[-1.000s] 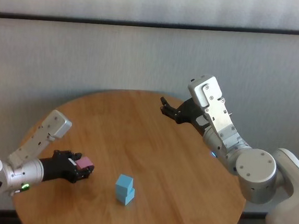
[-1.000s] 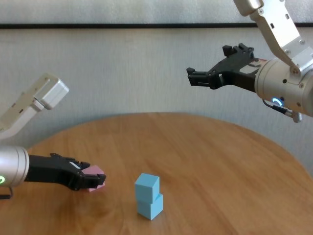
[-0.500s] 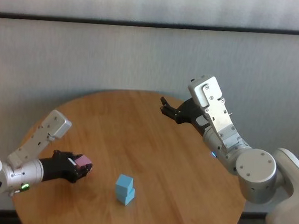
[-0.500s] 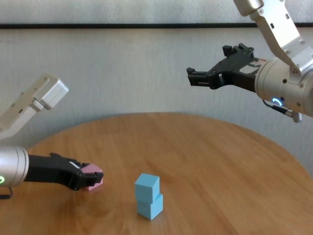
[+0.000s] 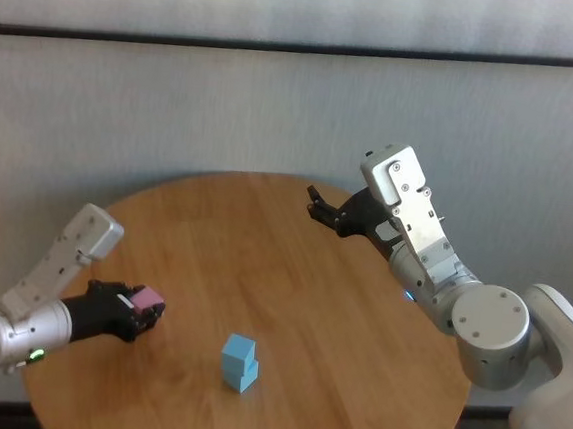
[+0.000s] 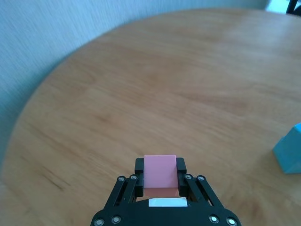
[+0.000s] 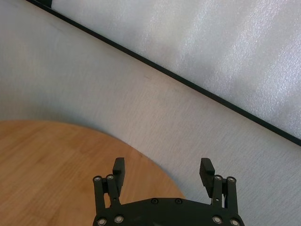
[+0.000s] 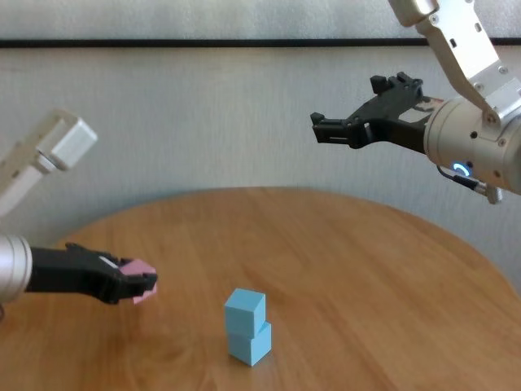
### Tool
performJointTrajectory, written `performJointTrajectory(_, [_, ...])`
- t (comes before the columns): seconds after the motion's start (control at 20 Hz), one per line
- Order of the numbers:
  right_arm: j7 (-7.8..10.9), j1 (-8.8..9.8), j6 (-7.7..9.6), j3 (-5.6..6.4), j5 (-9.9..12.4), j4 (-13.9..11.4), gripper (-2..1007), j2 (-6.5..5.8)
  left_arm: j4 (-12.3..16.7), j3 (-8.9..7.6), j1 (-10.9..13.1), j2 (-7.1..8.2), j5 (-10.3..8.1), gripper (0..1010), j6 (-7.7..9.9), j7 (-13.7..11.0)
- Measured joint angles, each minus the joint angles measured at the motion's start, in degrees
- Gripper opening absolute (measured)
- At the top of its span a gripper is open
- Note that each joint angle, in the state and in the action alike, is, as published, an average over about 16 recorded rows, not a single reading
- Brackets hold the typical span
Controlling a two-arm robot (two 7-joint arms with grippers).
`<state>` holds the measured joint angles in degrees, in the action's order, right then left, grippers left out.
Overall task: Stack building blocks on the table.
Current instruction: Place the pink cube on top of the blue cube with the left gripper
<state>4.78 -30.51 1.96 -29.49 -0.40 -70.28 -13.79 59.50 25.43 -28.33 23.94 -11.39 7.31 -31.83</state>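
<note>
Two light blue building blocks [image 5: 239, 362] [image 8: 247, 326] stand stacked near the front of the round wooden table [image 5: 291, 275], the upper one turned a little on the lower. My left gripper [image 5: 141, 307] [image 8: 138, 283] [image 6: 160, 170] is shut on the pink building block [image 5: 146, 297] [image 8: 138, 268] [image 6: 160, 171], held a little above the table, left of the blue stack. In the left wrist view a corner of the blue stack [image 6: 290, 153] shows off to the side. My right gripper [image 5: 322, 210] [image 8: 358, 110] [image 7: 162, 170] hangs open and empty, high over the table's far right part.
A pale wall with a dark horizontal strip [image 5: 301, 47] runs behind the table. The table's rim [image 8: 456, 244] curves round close to the right arm. Bare wood lies between the stack and the left gripper.
My left gripper closed on the pink block, lifted it off the table and drew back to the left. The blue stack and the right arm have not moved.
</note>
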Motion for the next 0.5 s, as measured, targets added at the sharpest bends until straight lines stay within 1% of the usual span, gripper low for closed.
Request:
performJointTrajectory(0.25, [0.0,0.0,0.0,0.0,0.0,0.0,1001,0.0,5.6,-1.46,2.0,2.39,-1.04,394,1.51,0.1])
performJointTrajectory(0.5, [0.0,0.0,0.0,0.0,0.0,0.0,1001,0.0,10.9,-2.28,3.1,4.39,-2.7,394,2.83,-1.3])
